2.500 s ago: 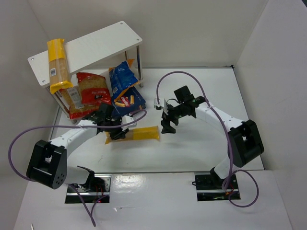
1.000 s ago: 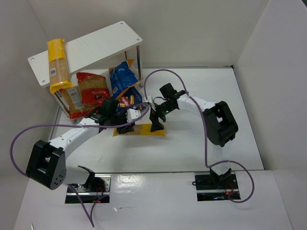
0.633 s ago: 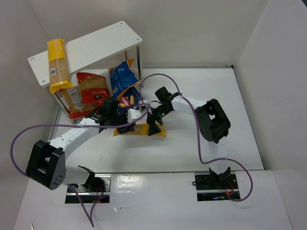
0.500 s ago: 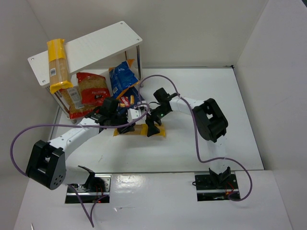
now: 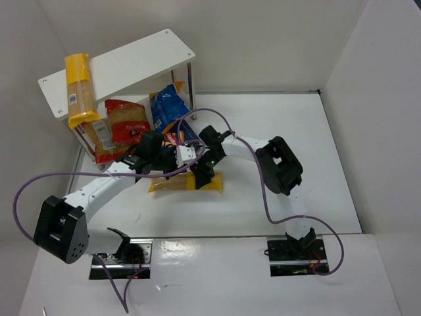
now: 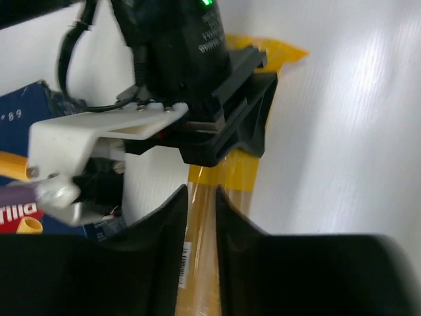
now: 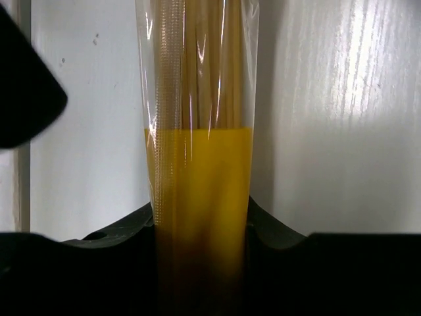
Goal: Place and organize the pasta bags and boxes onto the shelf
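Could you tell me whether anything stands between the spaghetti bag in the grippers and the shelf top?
Yes. The red bag, blue bag and dark-blue box lie between the spaghetti bag and the shelf, low by its legs. A second spaghetti bag covers the board's left end; the rest is bare.

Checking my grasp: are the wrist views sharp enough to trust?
Left wrist: left tool fingers blurred and dark, glare on the table at right. Right wrist: spaghetti bag sharp, right tool fingers black silhouettes, streaky glare at right. Top view: even, crisp.
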You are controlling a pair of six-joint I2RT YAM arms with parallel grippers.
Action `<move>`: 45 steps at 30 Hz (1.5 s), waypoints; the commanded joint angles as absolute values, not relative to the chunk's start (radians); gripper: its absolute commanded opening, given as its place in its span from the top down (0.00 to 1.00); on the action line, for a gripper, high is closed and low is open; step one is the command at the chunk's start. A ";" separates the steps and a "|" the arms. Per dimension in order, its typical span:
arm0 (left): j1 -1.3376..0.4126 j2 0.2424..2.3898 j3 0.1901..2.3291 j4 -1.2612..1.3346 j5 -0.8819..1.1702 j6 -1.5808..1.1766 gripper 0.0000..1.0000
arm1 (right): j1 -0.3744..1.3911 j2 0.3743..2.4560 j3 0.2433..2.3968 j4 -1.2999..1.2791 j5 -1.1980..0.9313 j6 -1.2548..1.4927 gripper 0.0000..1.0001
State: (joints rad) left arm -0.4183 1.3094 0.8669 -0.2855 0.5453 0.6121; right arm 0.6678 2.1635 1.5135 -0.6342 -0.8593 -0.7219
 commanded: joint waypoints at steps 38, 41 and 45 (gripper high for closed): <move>-0.172 0.726 0.845 -0.474 0.053 0.205 0.00 | 0.621 1.664 1.736 -0.574 -0.608 -0.401 1.00; -0.144 0.726 0.831 -0.486 0.074 0.215 0.00 | 0.621 1.712 1.876 -0.643 -0.519 -0.388 1.00; -0.109 0.726 0.831 -0.486 0.084 0.215 0.00 | 0.611 1.784 2.084 -0.721 -0.482 -0.368 1.00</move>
State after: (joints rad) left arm -0.1314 0.7311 0.8307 -0.5159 0.0475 0.2298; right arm 0.6220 1.7794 1.9133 -0.7639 -0.5091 -0.4095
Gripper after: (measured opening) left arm 1.000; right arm 0.423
